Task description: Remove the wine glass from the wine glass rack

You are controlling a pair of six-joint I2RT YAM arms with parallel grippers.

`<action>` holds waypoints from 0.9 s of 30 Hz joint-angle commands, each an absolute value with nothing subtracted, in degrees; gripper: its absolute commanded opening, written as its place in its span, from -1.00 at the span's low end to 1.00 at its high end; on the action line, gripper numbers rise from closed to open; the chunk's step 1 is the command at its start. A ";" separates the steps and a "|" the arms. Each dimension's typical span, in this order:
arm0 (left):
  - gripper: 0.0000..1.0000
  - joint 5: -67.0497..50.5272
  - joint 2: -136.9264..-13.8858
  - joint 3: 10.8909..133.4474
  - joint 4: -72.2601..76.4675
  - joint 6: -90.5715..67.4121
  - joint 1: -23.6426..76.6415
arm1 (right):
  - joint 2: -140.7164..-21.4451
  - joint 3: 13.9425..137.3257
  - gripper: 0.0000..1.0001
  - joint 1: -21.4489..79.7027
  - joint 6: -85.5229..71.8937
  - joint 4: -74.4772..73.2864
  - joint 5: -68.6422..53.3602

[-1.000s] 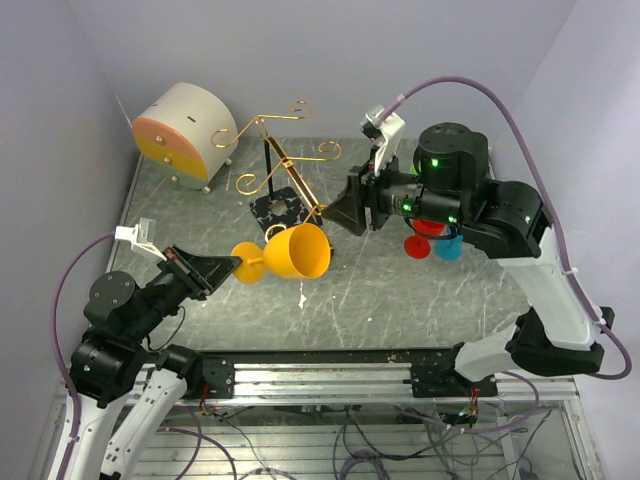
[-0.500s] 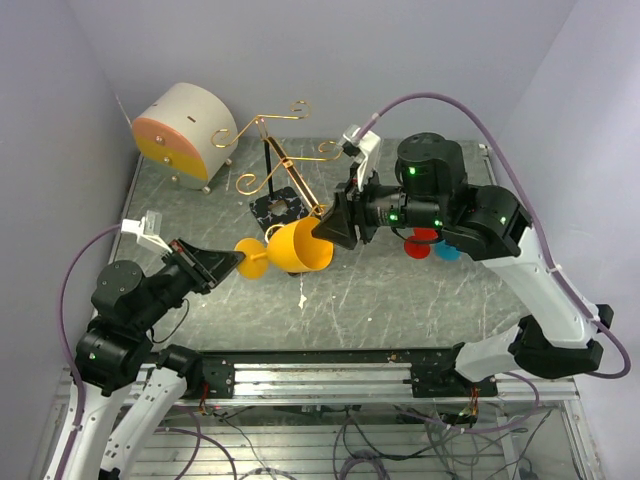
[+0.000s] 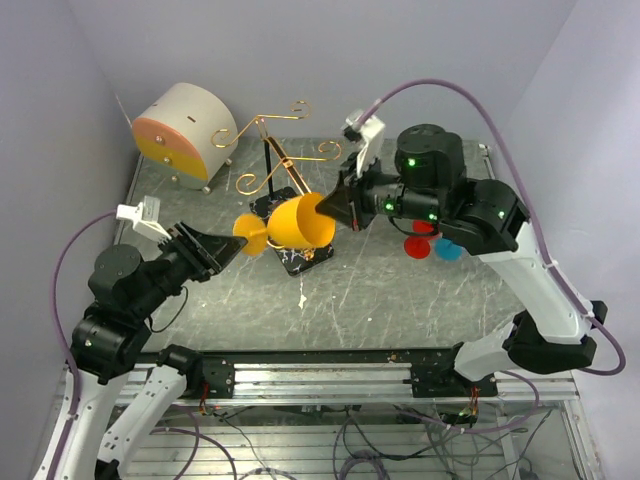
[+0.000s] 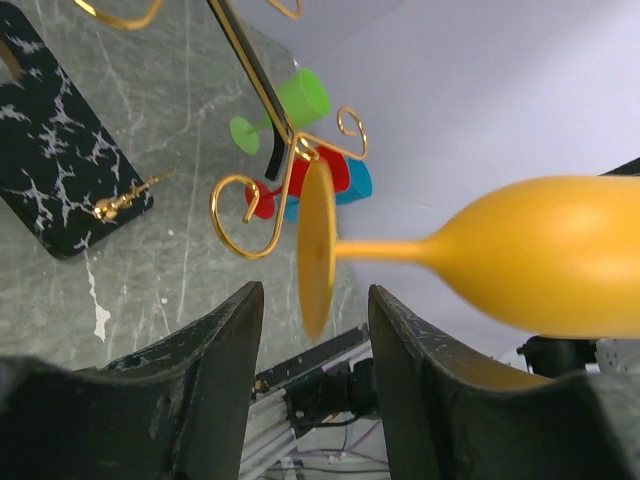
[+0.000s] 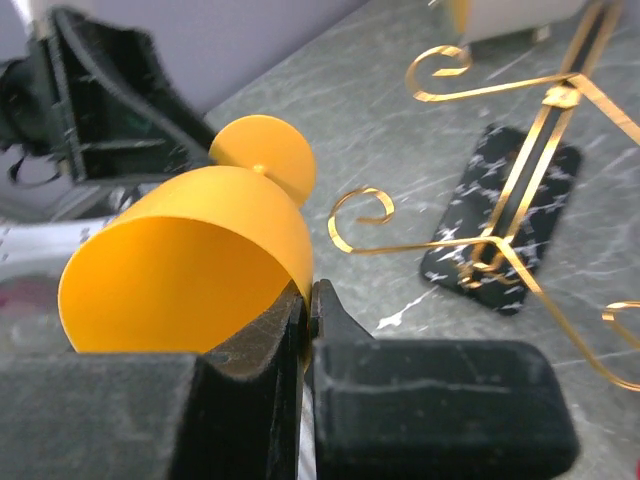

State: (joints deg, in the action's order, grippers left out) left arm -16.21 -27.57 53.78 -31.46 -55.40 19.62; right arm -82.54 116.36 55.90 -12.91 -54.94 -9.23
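Grey-green marbled table (image 3: 420, 300) under pale lilac walls. Right gripper (image 5: 308, 300) is pressed together on the rim of the orange wine glass (image 3: 290, 222), one finger inside the bowl and one outside, holding it on its side above the table. Left gripper (image 4: 315, 305) is spread, its fingers either side of the glass's round foot; whether either one touches the foot is hard to tell. The glass is clear of the wine glass rack (image 3: 285, 160), close in front of its gold scroll arms. A round beige-and-orange drawer box (image 3: 185, 130) stands at the back left. A red cup (image 3: 417, 247) and a blue cup (image 3: 447, 249) sit beneath the right arm.
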 commanded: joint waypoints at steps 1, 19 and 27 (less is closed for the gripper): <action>0.16 -6.75 -30.37 62.07 -38.27 -48.06 19.78 | -81.35 122.37 -1.00 54.66 -11.95 -53.12 4.55; 0.06 15.66 -18.94 55.02 -42.55 -31.13 19.77 | -100.73 134.92 -1.00 7.92 -17.20 -52.02 13.08; 0.04 17.38 -18.71 49.70 -42.09 -30.20 19.78 | -105.93 127.16 -1.00 -8.43 -22.44 -51.68 5.37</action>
State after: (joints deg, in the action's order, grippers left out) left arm 14.39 -19.05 51.24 -43.18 -31.62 19.62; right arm -106.00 127.72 -5.23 -19.53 -51.72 7.03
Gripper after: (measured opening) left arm 0.522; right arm 0.017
